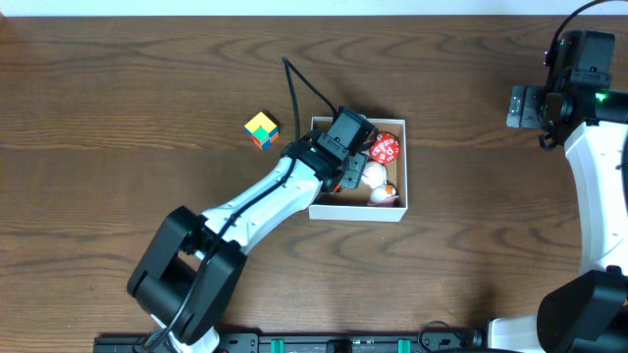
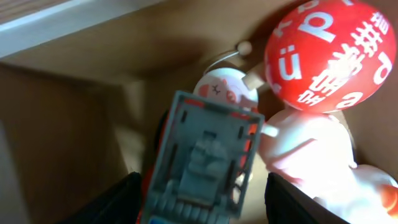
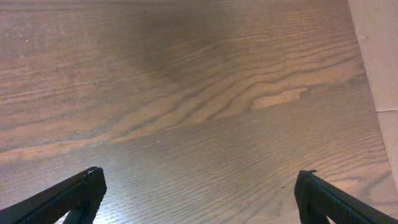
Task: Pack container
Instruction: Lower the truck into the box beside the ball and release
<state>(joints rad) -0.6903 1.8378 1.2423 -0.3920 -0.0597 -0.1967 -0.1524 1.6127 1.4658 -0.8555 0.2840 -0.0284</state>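
Observation:
The container (image 1: 359, 213) is a shallow white-walled box with a tan floor (image 2: 74, 124), at mid-table. In it lie a red ball with white letters (image 1: 387, 149) (image 2: 329, 53), a white and pink toy (image 1: 373, 176) (image 2: 305, 149), a small round figure with a face (image 2: 224, 87) and a grey and red toy vehicle (image 2: 205, 155). My left gripper (image 1: 351, 167) (image 2: 202, 199) is inside the container, open, with the vehicle between its fingers and a gap on the right side. My right gripper (image 1: 525, 106) (image 3: 199, 193) is open and empty over bare table at the far right.
A multicoloured puzzle cube (image 1: 262, 129) sits on the brown wooden table left of the container. A small white and orange toy (image 1: 385, 193) lies in the container's near right corner. A pale surface (image 3: 379, 56) borders the table in the right wrist view.

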